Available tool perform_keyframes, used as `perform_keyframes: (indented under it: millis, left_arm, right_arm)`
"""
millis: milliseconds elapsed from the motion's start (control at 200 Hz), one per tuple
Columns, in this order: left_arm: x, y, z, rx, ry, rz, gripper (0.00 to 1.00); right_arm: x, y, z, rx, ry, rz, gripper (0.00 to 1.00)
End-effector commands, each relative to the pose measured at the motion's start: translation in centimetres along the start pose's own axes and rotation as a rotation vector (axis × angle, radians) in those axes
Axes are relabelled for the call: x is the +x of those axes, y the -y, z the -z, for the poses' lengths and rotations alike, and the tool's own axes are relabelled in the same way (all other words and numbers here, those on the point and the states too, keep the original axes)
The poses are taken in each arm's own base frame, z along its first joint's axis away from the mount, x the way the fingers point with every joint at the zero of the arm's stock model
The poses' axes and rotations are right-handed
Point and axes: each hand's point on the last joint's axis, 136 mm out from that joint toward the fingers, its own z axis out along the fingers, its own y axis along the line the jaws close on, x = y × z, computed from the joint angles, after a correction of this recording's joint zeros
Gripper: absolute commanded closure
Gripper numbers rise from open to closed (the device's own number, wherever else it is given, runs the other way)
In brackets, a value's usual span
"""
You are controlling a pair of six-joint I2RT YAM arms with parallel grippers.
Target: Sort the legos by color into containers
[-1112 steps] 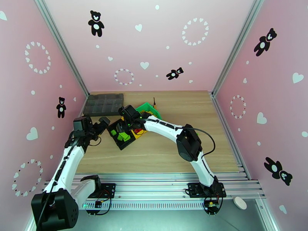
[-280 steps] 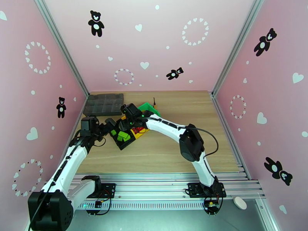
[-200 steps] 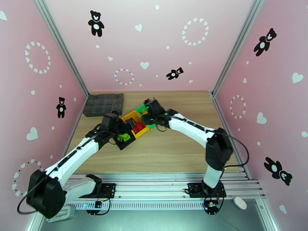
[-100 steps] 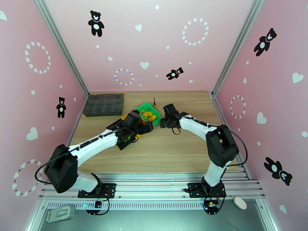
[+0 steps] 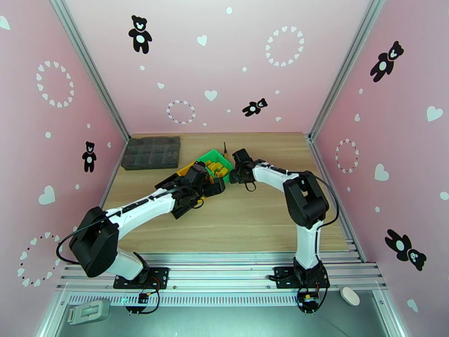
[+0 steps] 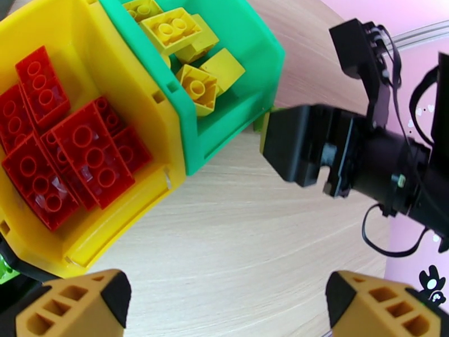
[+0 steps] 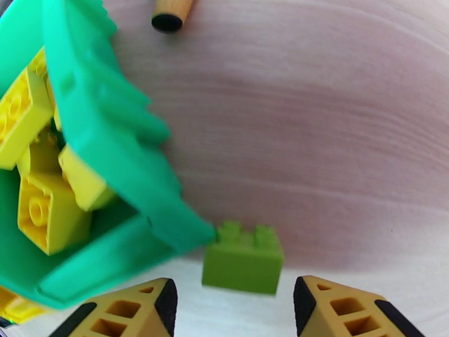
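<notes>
Right gripper (image 7: 231,299): fingers spread wide, nothing held, hovering over one green lego (image 7: 242,259). The lego lies on the table (image 7: 337,136), right against the outer corner of the green bin (image 7: 112,141). The green bin holds yellow legos (image 6: 171,29) (several, jumbled); the yellow bin (image 6: 163,147) holds red legos (image 6: 84,158). Left gripper (image 6: 224,287): also wide open and empty, above bare wood beside the yellow bin. Black bin (image 5: 178,212) mostly hidden under the left arm, contents unclear.
</notes>
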Motion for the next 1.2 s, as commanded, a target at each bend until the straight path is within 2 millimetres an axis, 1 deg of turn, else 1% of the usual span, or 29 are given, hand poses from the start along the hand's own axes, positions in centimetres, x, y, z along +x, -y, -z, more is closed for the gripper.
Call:
perform_keyframes:
  millis: [0, 280, 400, 516, 601, 656, 736, 836, 961, 971, 1051, 1196]
  left_arm:
    - [-0.3, 0.1, 0.4, -0.002, 0.019, 0.003, 0.02]
    - [-0.3, 0.1, 0.5, -0.002, 0.018, 0.005, 0.02]
    - [-0.4, 0.1, 1.0, -0.005, 0.027, 0.003, 0.02]
    - [-1.0, -0.1, 1.7, -0.014, 0.047, 0.001, 0.02]
    - [-1.7, -0.6, 2.4, -0.015, 0.062, 0.011, 0.02]
    - [-2.3, -1.1, 3.0, -0.017, 0.077, 0.022, 0.02]
    - [-3.5, -2.1, 4.1, -0.024, 0.105, 0.042, 0.02]
    - [-5.0, -3.6, 5.8, -0.039, 0.148, 0.065, 0.02]
    - [-6.8, -6.3, 7.8, -0.058, 0.197, 0.122, 0.02]
    - [-6.9, -6.5, 8.0, -0.059, 0.202, 0.127, 0.02]
    - [-8.0, -8.6, 9.3, -0.072, 0.238, 0.177, 0.02]
    - [-9.2, -13.0, 11.4, -0.091, 0.291, 0.287, 0.02]
  right_arm:
    - [-0.7, 0.6, -0.8, 0.022, 0.0, -0.017, 0.44]
    - [-0.8, 1.5, -1.9, 0.039, -0.01, -0.028, 0.51]
    - [-0.9, 1.6, -1.6, 0.04, -0.008, -0.028, 0.58]
    - [-1.3, 1.6, -0.5, 0.037, 0.014, -0.027, 0.65]
    - [-1.5, 1.6, 1.0, 0.025, 0.037, -0.029, 0.7]
    - [-1.7, 1.2, 2.3, 0.004, 0.056, -0.029, 0.71]
    - [-1.7, 0.1, 4.1, -0.031, 0.082, -0.012, 0.72]
    - [-1.6, -2.3, 6.2, -0.082, 0.103, 0.029, 0.73]
    - [-1.2, -6.6, 8.3, -0.156, 0.127, 0.102, 0.73]
    - [-1.1, -7.2, 8.6, -0.166, 0.129, 0.112, 0.73]
    - [-0.8, -10.6, 9.7, -0.22, 0.137, 0.165, 0.73]
    - [-0.4, -17.1, 10.9, -0.318, 0.139, 0.252, 0.73]
